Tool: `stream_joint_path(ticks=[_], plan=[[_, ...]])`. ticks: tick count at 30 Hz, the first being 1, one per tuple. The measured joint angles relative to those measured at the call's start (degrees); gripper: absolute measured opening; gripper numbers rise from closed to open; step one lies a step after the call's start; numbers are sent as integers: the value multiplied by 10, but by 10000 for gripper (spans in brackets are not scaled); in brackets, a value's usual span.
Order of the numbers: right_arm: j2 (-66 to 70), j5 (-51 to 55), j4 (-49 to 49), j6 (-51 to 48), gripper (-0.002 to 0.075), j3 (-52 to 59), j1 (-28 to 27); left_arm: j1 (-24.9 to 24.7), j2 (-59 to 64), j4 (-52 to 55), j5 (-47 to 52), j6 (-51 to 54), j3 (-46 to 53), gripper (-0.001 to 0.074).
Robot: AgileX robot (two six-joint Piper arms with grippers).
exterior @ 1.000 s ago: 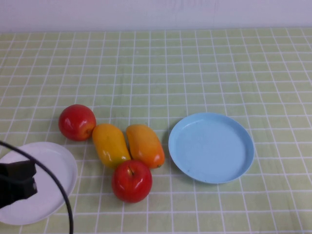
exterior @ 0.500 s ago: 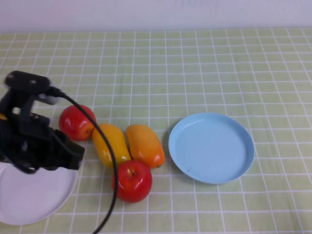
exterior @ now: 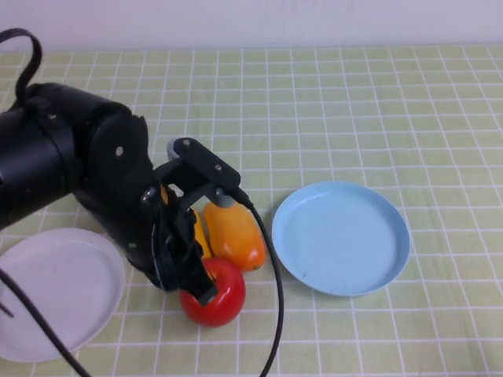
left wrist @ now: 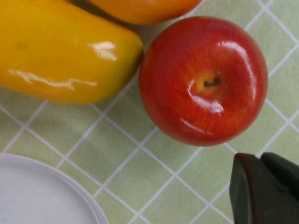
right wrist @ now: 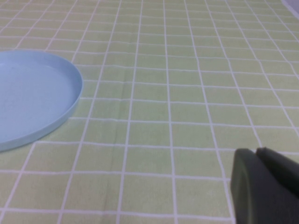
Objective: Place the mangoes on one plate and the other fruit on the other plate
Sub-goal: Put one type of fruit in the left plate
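Observation:
One red apple (exterior: 218,294) (left wrist: 203,79) lies nearest the table's front, touching the yellow mango (left wrist: 65,51) (exterior: 201,237). The orange mango (exterior: 234,234) (left wrist: 145,9) lies just beside them. My left arm hides the second apple. My left gripper (exterior: 200,289) (left wrist: 260,157) hangs shut and empty just above and beside the near apple. The light blue plate (exterior: 340,237) (right wrist: 32,98) is bare, to the right of the fruit. The white plate (exterior: 59,290) (left wrist: 37,196) is bare, at the front left. My right gripper (right wrist: 258,151) is shut, low over the cloth to the right of the blue plate.
A green checked cloth (exterior: 354,110) covers the whole table. The left arm's black cable (exterior: 275,298) loops down past the near apple toward the front edge. A pale wall runs along the far edge.
My left arm has swung in from the front left corner over the white plate to the fruit. It now covers the far apple and most of the yellow mango. No fruit moved.

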Motion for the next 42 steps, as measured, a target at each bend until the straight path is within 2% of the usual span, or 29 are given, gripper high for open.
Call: stream_joint_path(ticks=[2,4,6,10,12,14,31,42], plan=[[0,0,0,0,-16,0,0,-1,16,0,15,0,-18,18],[0,0,0,0,-16,0,0,-1,29,0,30,-1,-38,88],[-1,0,0,0,-16,0,0,-1,39,0,40,-4,-54,215],[-1,0,0,0,-16,0,0,-1,59,-2,40,-31,-69,526],[-1,0,0,0,-16,0,0,-1,70,-2,35,-42,-70,617],[-1,0,0,0,-16,0,0,-1,85,-2,31,-44,-70,661],[-1,0,0,0,-16,0,0,-1,124,-24,-24,-13,-73,668],[-1,0,0,0,-16,0,0,-1,155,-22,-25,-13,-73,668]])
